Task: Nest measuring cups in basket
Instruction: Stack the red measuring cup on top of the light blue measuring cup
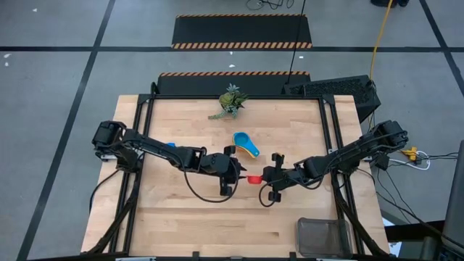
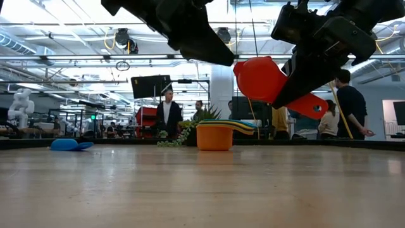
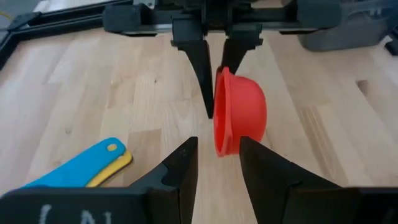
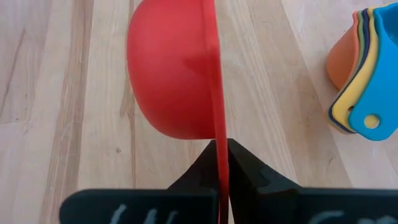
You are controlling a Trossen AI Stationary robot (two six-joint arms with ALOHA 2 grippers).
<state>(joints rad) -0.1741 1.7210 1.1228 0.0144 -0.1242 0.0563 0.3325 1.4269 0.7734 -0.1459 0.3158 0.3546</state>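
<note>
A red measuring cup (image 1: pixel 254 178) hangs above mid-table, turned on its side, in my right gripper (image 1: pixel 264 178), which is shut on it. My left gripper (image 3: pixel 217 146) is open and faces it from the table's left. Its fingertips stand either side of the cup's rim (image 3: pixel 222 140), and no touch shows. A nested stack of cups (image 1: pixel 245 143), light blue on top with yellow and orange below, sits open side up on the wood. One dark blue cup (image 1: pixel 170 145) lies alone to the left. The plastic basket (image 1: pixel 324 235) rests at the near right corner. My right gripper pinches the red cup's flat handle (image 4: pixel 221 155) between its two fingers, one on each flat face. It slants down from the table's right, along the handle. The cup is lifted clear of the table (image 2: pixel 262 79), its rim plane upright and the bowl (image 4: pixel 174 74) bulging to one side.
A small green plant sprig (image 1: pixel 230 101) lies near the far edge. The cup stack (image 2: pixel 215 136) stands just beyond the two grippers. Bare wood stretches between the grippers and the basket. People stand in the room behind the table (image 2: pixel 168 114).
</note>
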